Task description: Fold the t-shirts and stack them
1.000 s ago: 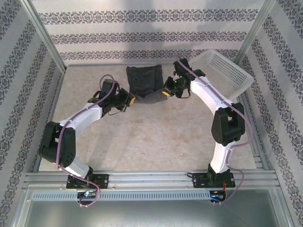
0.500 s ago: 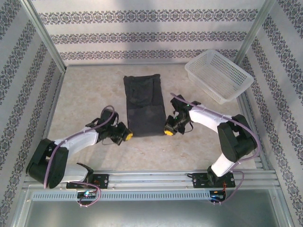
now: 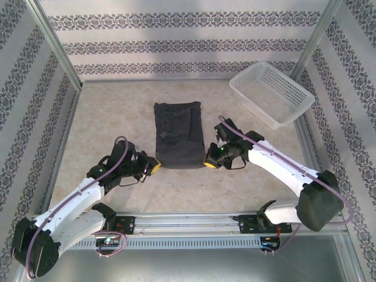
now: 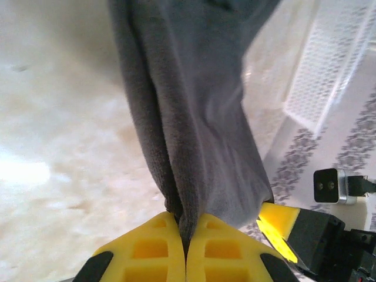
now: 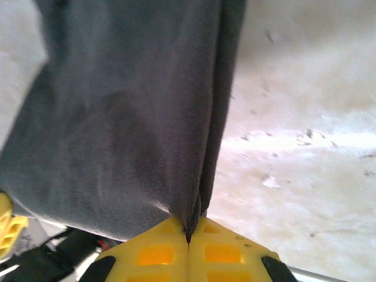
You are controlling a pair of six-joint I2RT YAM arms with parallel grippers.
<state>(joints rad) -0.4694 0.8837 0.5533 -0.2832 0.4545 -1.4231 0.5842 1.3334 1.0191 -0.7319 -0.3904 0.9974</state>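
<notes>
Finding: one dark charcoal t-shirt (image 3: 178, 135) lies on the pale table (image 3: 111, 111), left of the white mesh basket (image 3: 252, 106) and well apart from it, its far edge about level with the basket's middle. The garment is folded into a narrow rectangle running away from the arm bases, with creases showing in the half level with the basket. Left gripper (image 3: 156, 166): it sits at the shirt's near corner on the side away from the basket. Its wrist view shows the yellow fingers (image 4: 153, 247) pressed together on a bunched edge of grey cloth, which rises from the pinch as a thick fold; clamped on the t-shirt. Right gripper (image 3: 208, 163): it sits at the near corner on the basket's side, between the shirt and the basket's line but nearer the bases than the basket. Its wrist view shows the yellow fingers (image 5: 229, 252) closed on the cloth edge, fabric spreading away from the pinch; likewise clamped on the t-shirt. Both grippers stand level with each other along the edge farthest from the basket's back corner. The basket stands at the far right of the table; nothing lies in it.
</notes>
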